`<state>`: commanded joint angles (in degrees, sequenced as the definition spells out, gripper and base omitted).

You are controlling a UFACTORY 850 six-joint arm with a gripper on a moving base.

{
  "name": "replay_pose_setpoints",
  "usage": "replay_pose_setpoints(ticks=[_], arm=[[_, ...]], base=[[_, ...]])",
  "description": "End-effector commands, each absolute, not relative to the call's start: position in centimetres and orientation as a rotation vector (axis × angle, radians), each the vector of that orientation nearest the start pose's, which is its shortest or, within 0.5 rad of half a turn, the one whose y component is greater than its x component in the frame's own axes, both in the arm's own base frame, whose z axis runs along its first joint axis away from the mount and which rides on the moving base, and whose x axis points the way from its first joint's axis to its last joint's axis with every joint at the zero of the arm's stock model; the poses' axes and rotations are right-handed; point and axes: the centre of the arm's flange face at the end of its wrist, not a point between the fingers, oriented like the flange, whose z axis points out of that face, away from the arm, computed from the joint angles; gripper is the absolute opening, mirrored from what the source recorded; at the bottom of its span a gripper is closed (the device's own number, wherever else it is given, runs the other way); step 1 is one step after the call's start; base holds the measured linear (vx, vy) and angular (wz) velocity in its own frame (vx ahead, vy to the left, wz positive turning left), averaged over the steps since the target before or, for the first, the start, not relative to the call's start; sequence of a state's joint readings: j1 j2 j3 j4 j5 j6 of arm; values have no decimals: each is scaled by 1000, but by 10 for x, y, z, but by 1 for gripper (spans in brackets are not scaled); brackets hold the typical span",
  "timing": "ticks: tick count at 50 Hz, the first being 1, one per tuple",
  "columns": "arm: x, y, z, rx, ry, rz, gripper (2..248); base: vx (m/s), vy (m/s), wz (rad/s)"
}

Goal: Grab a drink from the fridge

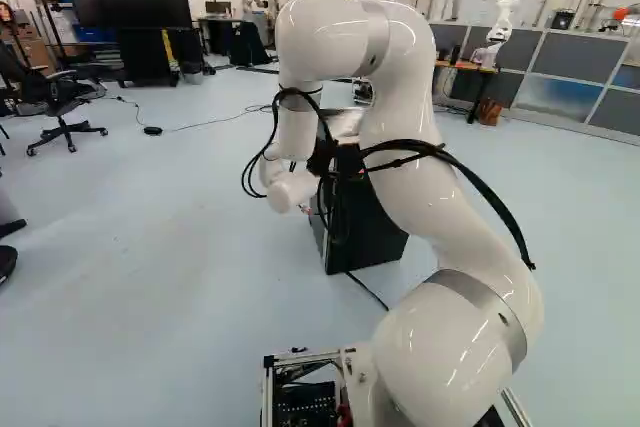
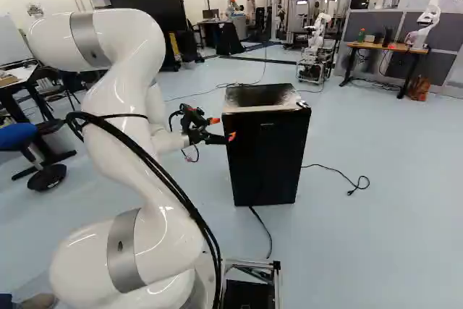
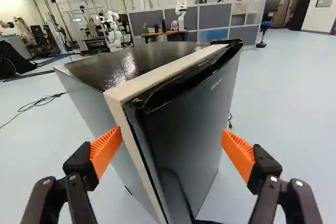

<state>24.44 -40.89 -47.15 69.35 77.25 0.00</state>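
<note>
My gripper [image 2: 223, 129] is at the left side of the black fridge [image 2: 266, 155] in the right base view, level with its upper part; the arm hides most of it in the left base view. Seen from the wrist, the gripper [image 3: 171, 141] is open, its orange pads wide apart with nothing gripped. Ahead, the fridge's upright edge, with a pale strip beside the dark door [image 3: 184, 124], lies across the space between the fingers. The door looks closed, and the inside of the fridge is hidden. Whether a fingertip touches the fridge I cannot tell.
A black cable [image 2: 336, 173] lies on the floor beside the fridge. Farther back stand a desk [image 2: 387, 48], another robot [image 2: 429, 16] and another robot [image 2: 316, 37] on a base. An office chair [image 1: 65, 112] is at the left of the left base view.
</note>
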Motion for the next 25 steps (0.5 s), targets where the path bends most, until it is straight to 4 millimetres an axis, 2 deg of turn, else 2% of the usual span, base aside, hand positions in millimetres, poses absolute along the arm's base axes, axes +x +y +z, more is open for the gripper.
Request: replay_pose_setpoints(ticks=[25], arm=[[477, 119, 239, -2503, 1184, -2269, 247]], base=[[0, 0, 0]])
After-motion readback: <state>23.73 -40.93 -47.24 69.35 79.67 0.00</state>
